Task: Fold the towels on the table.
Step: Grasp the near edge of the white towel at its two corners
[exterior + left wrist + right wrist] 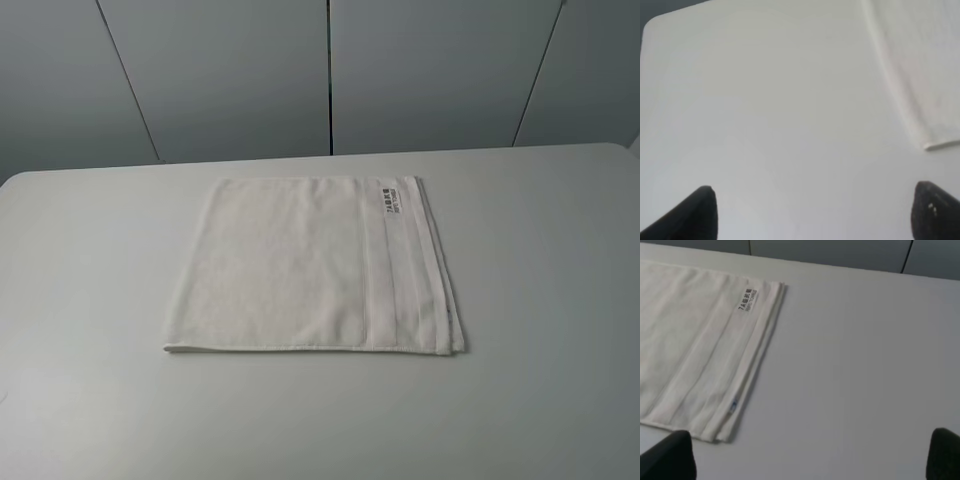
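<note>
A white terry towel (pixel 310 265) lies flat near the middle of the white table (pixel 90 300), with a woven band and a small grey-lettered label (pixel 390 200) along its right edge. It looks doubled, with layered edges at the right and near sides. Neither arm shows in the exterior high view. In the left wrist view my left gripper (pixel 815 210) is open and empty over bare table, with the towel's near left corner (pixel 927 135) ahead of it. In the right wrist view my right gripper (pixel 810 455) is open and empty, beside the towel's right edge (pixel 747 370) and label (pixel 747 300).
Grey wall panels (pixel 330 70) stand behind the table's far edge. The table's rounded far left corner (pixel 655 22) shows in the left wrist view. Bare tabletop surrounds the towel on all sides.
</note>
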Controlling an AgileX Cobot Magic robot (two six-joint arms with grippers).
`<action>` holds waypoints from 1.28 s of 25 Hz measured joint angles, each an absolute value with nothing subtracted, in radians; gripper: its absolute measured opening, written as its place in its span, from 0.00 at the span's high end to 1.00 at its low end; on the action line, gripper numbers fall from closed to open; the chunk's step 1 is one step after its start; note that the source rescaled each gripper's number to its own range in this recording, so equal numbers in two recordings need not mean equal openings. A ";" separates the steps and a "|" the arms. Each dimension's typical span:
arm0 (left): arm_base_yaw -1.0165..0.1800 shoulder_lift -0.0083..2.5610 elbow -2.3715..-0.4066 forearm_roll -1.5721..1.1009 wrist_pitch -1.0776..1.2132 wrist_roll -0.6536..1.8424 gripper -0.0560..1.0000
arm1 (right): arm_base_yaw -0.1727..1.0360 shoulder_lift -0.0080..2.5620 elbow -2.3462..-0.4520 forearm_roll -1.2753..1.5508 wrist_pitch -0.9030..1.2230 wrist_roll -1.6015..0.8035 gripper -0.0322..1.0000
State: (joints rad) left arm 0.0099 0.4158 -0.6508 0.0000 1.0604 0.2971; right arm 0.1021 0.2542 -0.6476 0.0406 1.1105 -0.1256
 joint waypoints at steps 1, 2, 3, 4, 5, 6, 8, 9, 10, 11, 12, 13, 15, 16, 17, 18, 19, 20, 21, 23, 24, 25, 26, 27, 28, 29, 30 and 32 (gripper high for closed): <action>0.010 0.459 -0.667 0.000 1.058 0.330 0.01 | 0.102 0.294 -0.667 0.043 1.111 -0.144 0.00; 0.010 0.512 -0.681 -0.005 1.058 0.368 0.01 | 0.102 0.347 -0.684 0.048 1.111 -0.163 0.00; 0.010 0.565 -0.698 0.000 1.058 0.404 0.01 | 0.102 0.402 -0.704 0.061 1.111 -0.189 0.00; 0.010 0.617 -0.716 -0.005 1.056 0.437 0.01 | 0.102 0.451 -0.723 0.074 1.111 -0.217 0.00; 0.010 0.659 -0.733 -0.005 1.056 0.466 0.01 | 0.102 0.514 -0.738 0.096 1.111 -0.244 0.00; 0.010 0.708 -0.746 -0.011 1.051 0.503 0.01 | 0.102 0.578 -0.756 0.116 1.111 -0.278 0.00; 0.010 0.795 -0.769 -0.039 1.044 0.573 0.01 | 0.102 0.699 -0.786 0.153 1.108 -0.343 0.00; 0.010 0.841 -0.773 -0.055 1.034 0.606 0.01 | 0.102 0.765 -0.797 0.169 1.108 -0.376 0.00; 0.010 0.887 -0.775 -0.067 1.024 0.632 0.01 | 0.102 0.829 -0.806 0.178 1.105 -0.404 0.00; 0.008 0.932 -0.776 -0.073 1.013 0.652 0.01 | 0.102 0.880 -0.817 0.184 1.105 -0.426 0.00; -0.005 0.969 -0.776 -0.073 0.995 0.665 0.01 | 0.109 0.938 -0.822 0.186 1.100 -0.445 0.00; -0.021 1.011 -0.776 -0.071 0.975 0.681 0.01 | 0.120 0.992 -0.829 0.191 1.098 -0.473 0.00; -0.080 1.085 -0.776 -0.055 0.932 0.714 0.01 | 0.149 1.074 -0.839 0.196 1.090 -0.547 0.00; -0.116 1.123 -0.777 -0.046 0.902 0.738 0.01 | 0.164 1.112 -0.840 0.197 1.081 -0.586 0.00; -0.148 1.160 -0.777 -0.029 0.876 0.756 0.01 | 0.176 1.145 -0.840 0.197 1.074 -0.637 0.00; -0.185 1.197 -0.777 -0.011 0.844 0.767 0.01 | 0.181 1.169 -0.840 0.200 1.070 -0.686 0.00; -0.220 1.228 -0.777 0.014 0.815 0.774 0.01 | 0.185 1.195 -0.840 0.202 1.064 -0.724 0.00; -0.247 1.266 -0.777 0.036 0.788 0.778 0.01 | 0.187 1.219 -0.840 0.206 1.056 -0.767 0.00; -0.277 1.304 -0.777 0.065 0.767 0.781 0.01 | 0.187 1.238 -0.840 0.211 1.048 -0.814 0.00; -0.331 1.376 -0.777 0.108 0.724 0.785 0.01 | 0.189 1.264 -0.840 0.235 1.036 -0.907 0.00; -0.351 1.416 -0.777 0.124 0.709 0.785 0.01 | 0.189 1.275 -0.840 0.254 1.028 -0.960 0.00; -0.374 1.455 -0.777 0.136 0.695 0.786 0.01 | 0.189 1.280 -0.840 0.274 1.018 -1.010 0.00; -0.394 1.487 -0.778 0.145 0.684 0.787 0.01 | 0.189 1.287 -0.840 0.290 1.010 -1.045 0.00; -0.412 1.526 -0.780 0.151 0.668 0.787 0.01 | 0.189 1.292 -0.840 0.308 1.004 -1.076 0.00; -0.425 1.564 -0.780 0.161 0.653 0.789 0.01 | 0.189 1.300 -0.840 0.320 0.995 -1.097 0.00; -0.439 1.600 -0.780 0.166 0.635 0.793 0.01 | 0.189 1.307 -0.840 0.326 0.990 -1.112 0.00; -0.450 1.628 -0.780 0.168 0.620 0.798 0.01 | 0.189 1.317 -0.840 0.330 0.985 -1.121 0.00; -0.469 1.689 -0.780 0.170 0.604 0.811 0.01 | 0.189 1.341 -0.841 0.331 0.980 -1.139 0.00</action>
State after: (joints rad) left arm -0.4692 1.6895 -0.7803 0.1700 0.6040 0.8115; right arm 0.1890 1.3410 -0.8410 0.3313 0.9805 -1.1393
